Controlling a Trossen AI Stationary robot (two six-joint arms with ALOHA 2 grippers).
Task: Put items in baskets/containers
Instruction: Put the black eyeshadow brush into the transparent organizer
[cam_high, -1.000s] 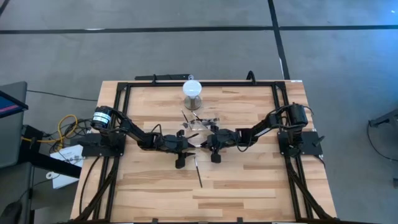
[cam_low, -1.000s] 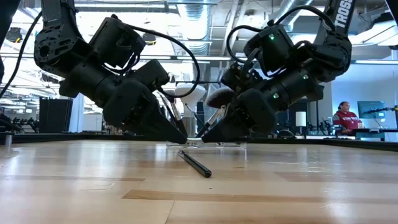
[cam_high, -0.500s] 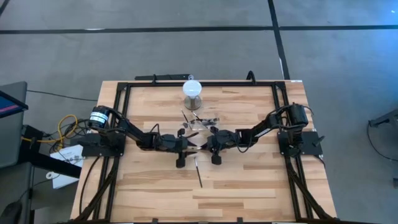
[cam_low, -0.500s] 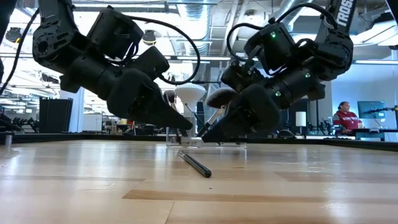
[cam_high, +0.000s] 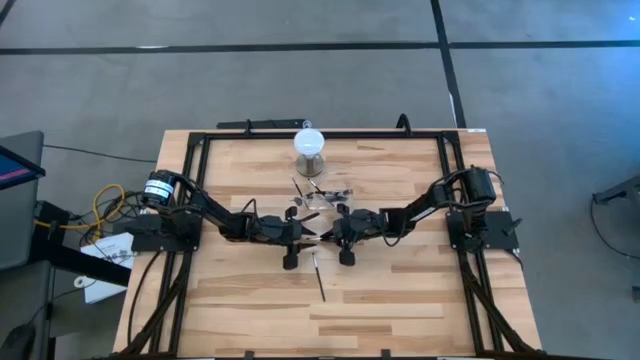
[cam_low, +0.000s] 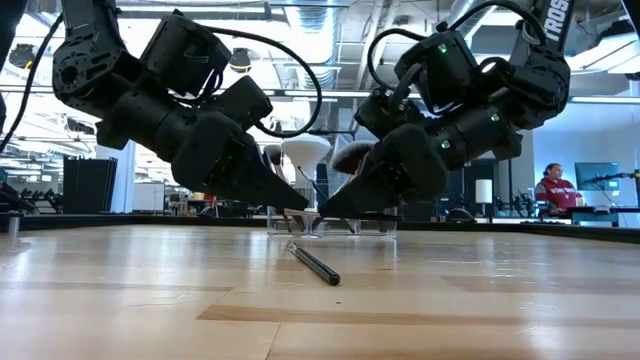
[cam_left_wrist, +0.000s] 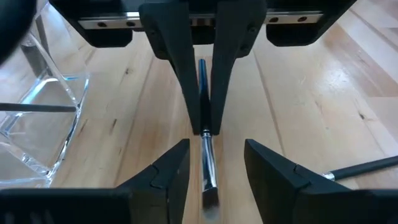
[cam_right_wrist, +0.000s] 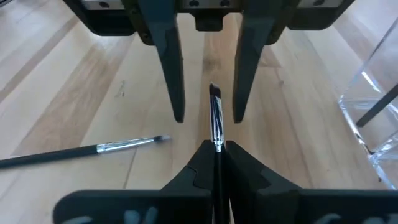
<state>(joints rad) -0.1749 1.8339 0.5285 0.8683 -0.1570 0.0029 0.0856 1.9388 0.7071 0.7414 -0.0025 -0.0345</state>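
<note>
A slim makeup brush (cam_right_wrist: 216, 121) with silvery ferrule is pinched by its dark handle mid-bench; another brush (cam_low: 315, 263) lies flat nearby; the clear container (cam_left_wrist: 37, 127) holds several more.

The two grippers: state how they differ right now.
The left gripper is open; the right gripper is shut on a makeup brush. The right gripper clamps the brush at its handle; the left gripper's fingers only flank its bristle end, without touching. Both hang low over the table's middle, pointing tip to tip.
</note>
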